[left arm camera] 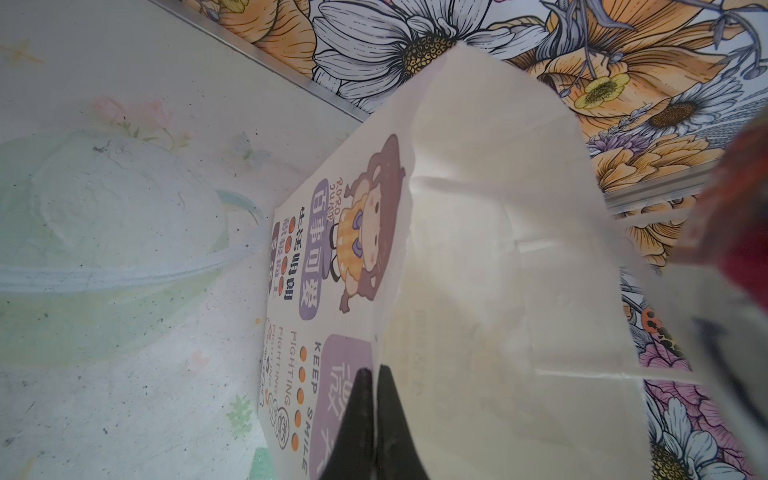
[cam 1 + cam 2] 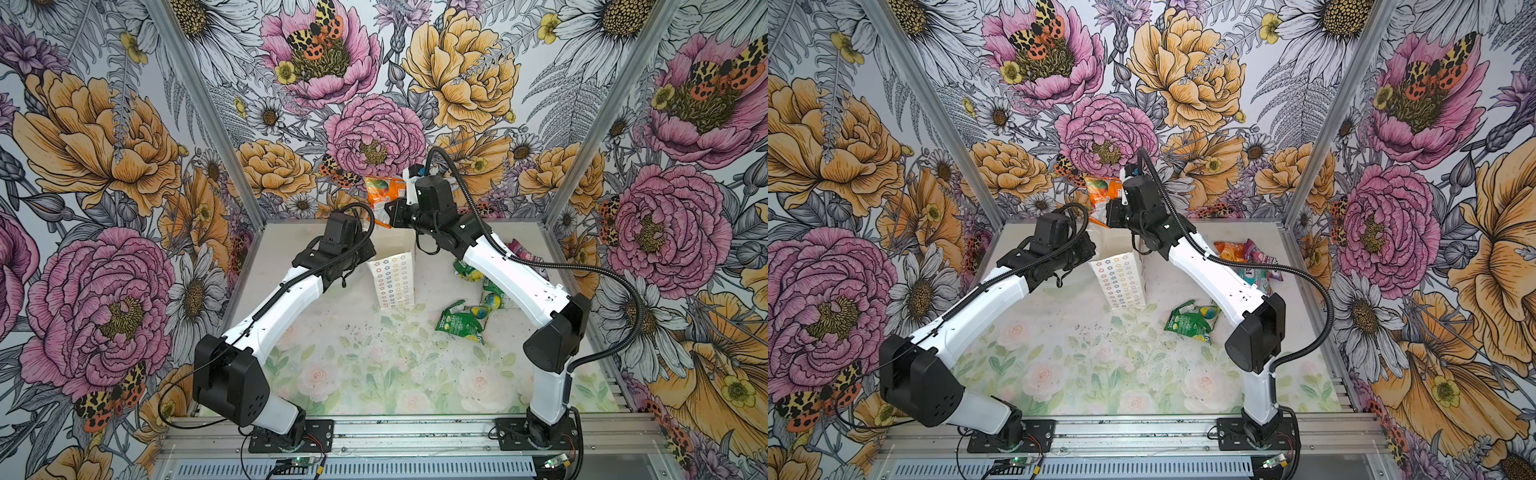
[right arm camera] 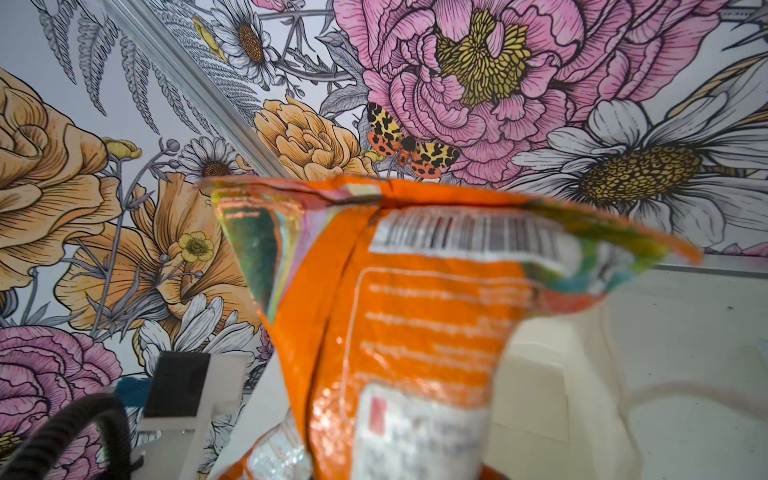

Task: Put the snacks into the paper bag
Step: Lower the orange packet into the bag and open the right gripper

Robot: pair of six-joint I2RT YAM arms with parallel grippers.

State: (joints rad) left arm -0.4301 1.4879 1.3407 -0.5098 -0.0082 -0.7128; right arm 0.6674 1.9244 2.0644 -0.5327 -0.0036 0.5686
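Worktop (image 2: pixel 365 374) has a faded rose print, with loud floral walls all round. The bag (image 2: pixel 394 282) stands upright near the back middle, between the two arms, mouth open and plain white inside.

Most of the snacks are loose on the worktop right of the bag, under and beside the right arm. There are green packets (image 2: pixel 461 320), and in a top view a second orange packet (image 2: pixel 1228 249), a pink packet (image 2: pixel 1260 254) and a teal packet (image 2: pixel 1252 282), all bunched close together.

Right hand (image 2: pixel 390 212) is raised right by the bag's mouth, grasping an orange packet (image 2: pixel 383 190) by one end. That packet is in the air, not in the bag.

Left hand (image 1: pixel 374 399) is clenched on the bag's rim, with the paper pinched between its black fingers.
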